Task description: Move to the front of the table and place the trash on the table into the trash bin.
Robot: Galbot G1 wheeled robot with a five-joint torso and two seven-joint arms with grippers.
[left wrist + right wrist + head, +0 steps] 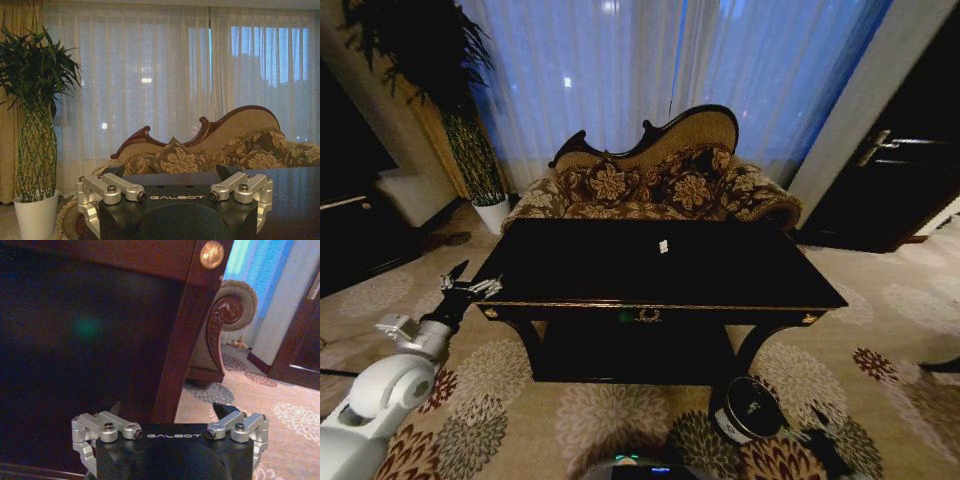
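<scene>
Table [570,262]: glossy black top, smooth, with a gold-coloured trim line along the front edge and a gold emblem [647,316] at lower centre. Trash [663,246]: small white paper-like bit, matt. Trash bin [751,408]: black, smooth, slight sheen, at lower right. Sofa [660,185]: floral woven cloth, polished dark wood frame. Carpet [520,420]: matt patterned pile. Left gripper [175,182]: bare metal links, matt black housing.

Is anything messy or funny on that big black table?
Yes: a small white paper bit lies alone near the middle of the glossy table. The trash bin sits on the carpet, upright.
</scene>
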